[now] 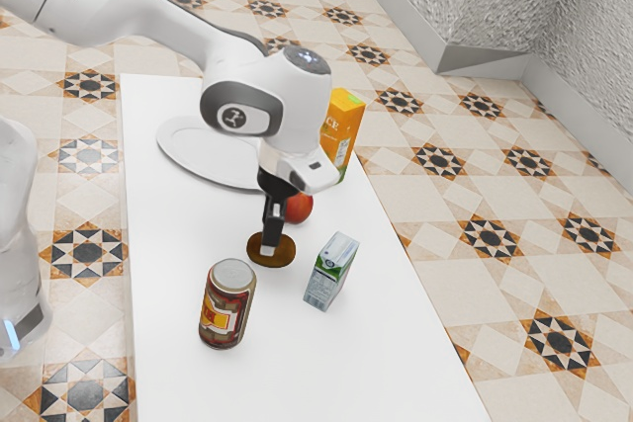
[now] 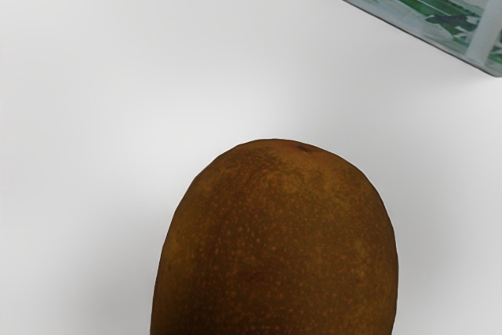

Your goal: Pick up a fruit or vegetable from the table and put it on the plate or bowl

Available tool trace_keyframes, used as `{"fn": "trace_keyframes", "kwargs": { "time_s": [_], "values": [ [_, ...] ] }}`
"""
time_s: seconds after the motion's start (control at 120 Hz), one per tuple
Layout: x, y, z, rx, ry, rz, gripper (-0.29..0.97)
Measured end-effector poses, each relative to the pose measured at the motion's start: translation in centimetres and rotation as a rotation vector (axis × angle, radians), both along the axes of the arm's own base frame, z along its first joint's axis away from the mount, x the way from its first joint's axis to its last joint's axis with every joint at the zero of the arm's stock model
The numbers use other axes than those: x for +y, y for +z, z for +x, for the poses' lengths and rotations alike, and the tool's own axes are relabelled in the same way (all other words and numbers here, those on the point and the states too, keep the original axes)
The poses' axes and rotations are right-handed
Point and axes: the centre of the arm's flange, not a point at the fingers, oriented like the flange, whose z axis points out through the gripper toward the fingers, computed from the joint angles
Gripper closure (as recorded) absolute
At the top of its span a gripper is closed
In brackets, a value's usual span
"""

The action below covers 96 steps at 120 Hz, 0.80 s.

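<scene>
My claw (image 1: pixel 271 236) is down over the kiwi (image 1: pixel 284 254), reaching it from above, near the middle of the bench (image 1: pixel 168 264). From the side camera I cannot tell whether the claw is spread or pinching the fruit. The kiwi looks to be sitting on the bench surface. In the wrist view the kiwi (image 2: pixel 274 249) is right beneath my hand, brown and speckled, with white bench (image 2: pixel 118 76) around it.

The plate (image 1: pixel 188 150) lies toward the far end of the bench, partly covered by the arm's wrist in the exterior view. The kiwi is well apart from it, on the bench and not on the plate. A peach (image 1: pixel 302 208), red-orange, sits on the bench just behind the claw, between the kiwi and the juice box (image 1: pixel 344 124). The juice box stands upright by the plate's rim, on the exterior view's right of it.

A milk carton (image 1: pixel 331 271), green and white, stands just beside the kiwi toward the exterior view's right; its printed side (image 2: pixel 416 5) shows in the wrist view, apart from the fruit. A jar (image 1: pixel 227 303) with a pale lid on and a red and yellow label stands nearer the camera than the kiwi. Its contents are hidden by the label.
</scene>
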Motion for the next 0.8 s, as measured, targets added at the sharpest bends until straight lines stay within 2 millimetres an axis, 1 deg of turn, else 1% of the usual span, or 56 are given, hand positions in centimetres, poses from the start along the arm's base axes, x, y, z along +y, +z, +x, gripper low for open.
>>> {"fn": "trace_keyframes", "kwargs": {
  "time_s": [0.342,0.55,0.65,0.7,0.8],
  "values": [
    [-0.1,-1.4,0.2,0.006,0.001,-0.004,0.0],
    [-0.1,-3.0,0.5,0.024,0.006,-0.009,0.0],
    [-0.1,-3.2,0.7,0.023,0.006,-0.012,0.0],
    [-0.1,-3.3,0.7,0.022,0.009,-0.015,0.04],
    [-0.1,-3.3,0.8,0.022,0.013,-0.021,0.24]
  ]
}}
